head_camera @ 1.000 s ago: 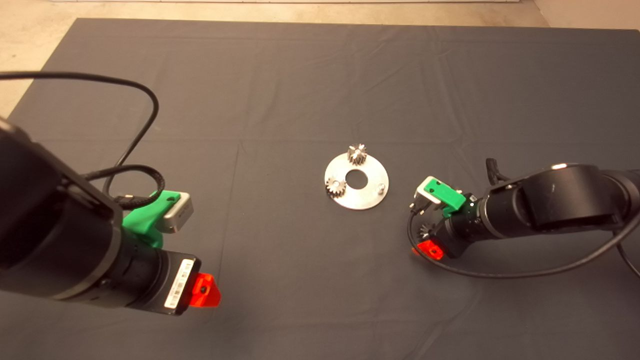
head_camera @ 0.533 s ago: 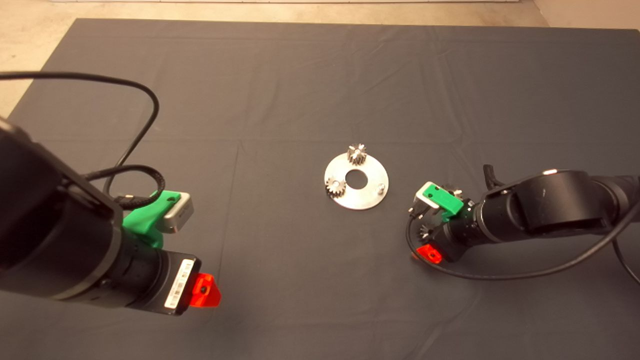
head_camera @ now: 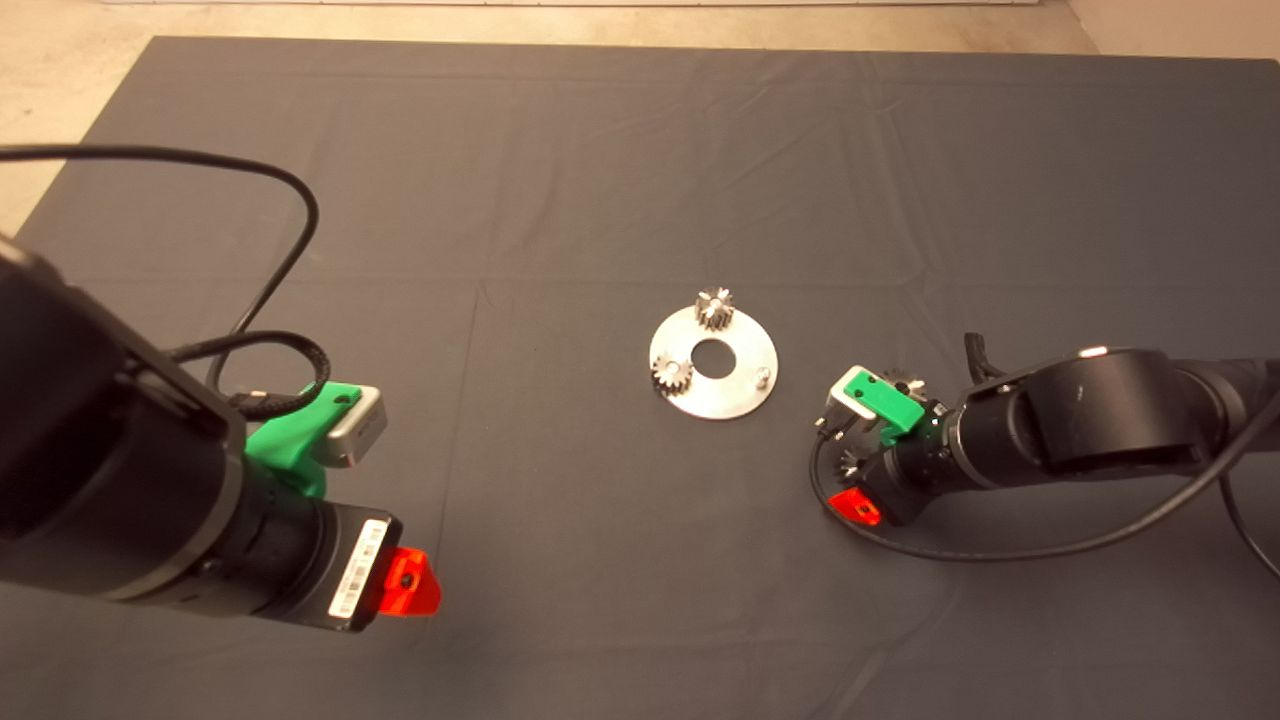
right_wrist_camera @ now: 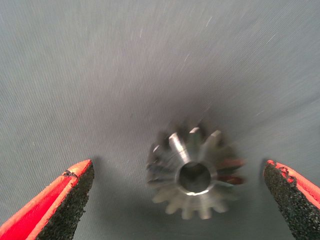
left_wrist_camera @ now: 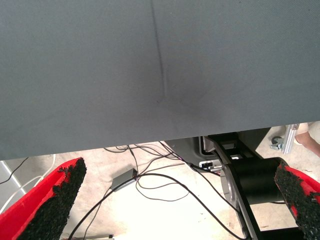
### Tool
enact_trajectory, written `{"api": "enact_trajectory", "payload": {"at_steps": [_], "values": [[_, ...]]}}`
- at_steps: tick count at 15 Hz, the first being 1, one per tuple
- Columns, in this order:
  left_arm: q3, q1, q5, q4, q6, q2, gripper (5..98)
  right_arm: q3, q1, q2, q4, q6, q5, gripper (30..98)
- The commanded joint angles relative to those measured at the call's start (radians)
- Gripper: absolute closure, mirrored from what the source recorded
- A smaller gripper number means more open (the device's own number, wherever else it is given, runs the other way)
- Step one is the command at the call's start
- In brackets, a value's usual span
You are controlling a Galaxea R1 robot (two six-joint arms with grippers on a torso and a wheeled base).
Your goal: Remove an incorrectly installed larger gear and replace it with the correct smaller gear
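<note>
- Where is the right gripper (head_camera: pixel 851 478) relative to the round metal plate (head_camera: pixel 745 395)?
- Just to the plate's right, low over the mat (head_camera: pixel 600 150) on the worktop. Its 2 fingers (right_wrist_camera: pixel 60 200) are spread wide and grip nothing. The smaller gear (right_wrist_camera: pixel 195 150) lies flat on the mat between them, touching neither pad.
- And the larger gear (head_camera: pixel 906 380)?
- Also right of the plate and off it, on the mat. It is partly hidden behind the right wrist's green mount, near the smaller gear but apart from it.
- What sits on the plate?
- 2 small silver gears (head_camera: pixel 714 308), 1 at its far edge and 1 at its left edge. A bare peg (head_camera: pixel 763 377) stands at its right edge, and there is a hole in the middle.
- The left gripper (left_wrist_camera: pixel 175 195)?
- Well to the plate's left, beyond the mat's near edge. Its fingers are wide apart and empty, over floor cables (left_wrist_camera: pixel 150 182).
</note>
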Motion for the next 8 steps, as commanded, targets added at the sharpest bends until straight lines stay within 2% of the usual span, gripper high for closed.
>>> {"api": "enact_trajectory", "payload": {"at_steps": [1, 2, 5, 6, 8], "values": [[0.015, -0.008, 0.132, -0.022, -0.002, -0.002, 5.8, -0.010, 0.006, -0.001, -0.036, 0.000, 0.000, 39.5], [0.015, -0.008, 0.132, -0.022, -0.002, -0.002, 5.8, -0.015, 0.006, -0.001, -0.046, 0.000, 0.000, 43.2], [0.015, -0.008, 0.132, -0.026, -0.002, -0.002, 5.8, -0.026, 0.006, -0.001, -0.051, -0.002, 0.000, 44.7], [0.015, -0.007, 0.132, -0.026, -0.002, -0.002, 5.8, -0.026, 0.006, -0.001, -0.052, -0.002, 0.000, 47.9], [0.015, -0.007, 0.132, -0.026, -0.002, -0.002, 5.8, -0.025, 0.006, 0.000, -0.085, 0.000, 0.000, 48.8]]}}
